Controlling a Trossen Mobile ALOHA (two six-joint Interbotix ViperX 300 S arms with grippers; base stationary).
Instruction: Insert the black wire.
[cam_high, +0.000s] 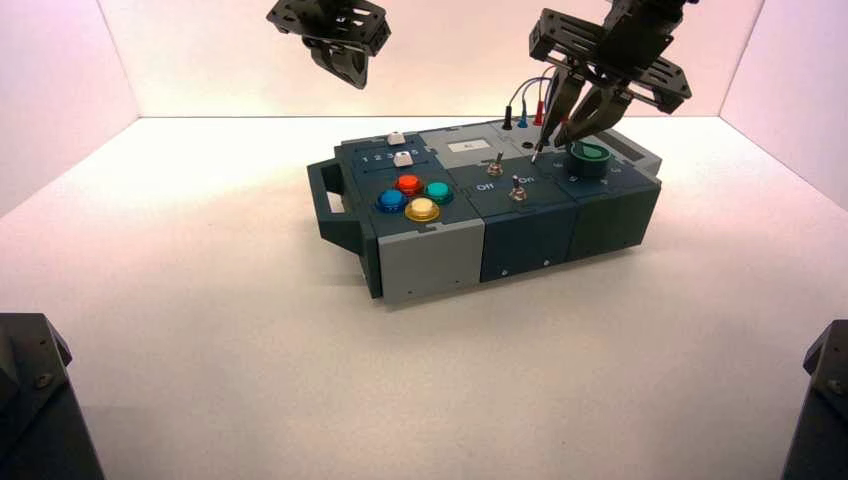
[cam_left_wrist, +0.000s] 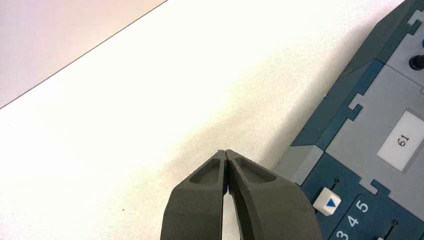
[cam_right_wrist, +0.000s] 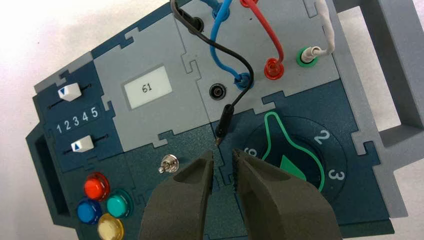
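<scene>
The black wire (cam_right_wrist: 239, 57) loops thin and dark over the grey socket panel (cam_right_wrist: 202, 107); its slim loose plug (cam_right_wrist: 226, 120) slants away from the sockets, bare silver pin toward the right pincer (cam_right_wrist: 223, 154), whose fingers stand spread above the box (cam_right_wrist: 112, 127). Whether the plug touches the panel is unclear. The left pincer (cam_left_wrist: 225, 151), pressed together, hovers beyond the slider end.

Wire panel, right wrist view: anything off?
Yes. The black wire's near plug hangs loose, bare tip exposed, beside its black socket, which is unfilled. The blue, red and white leads are plugged in. No damage seen.
</scene>
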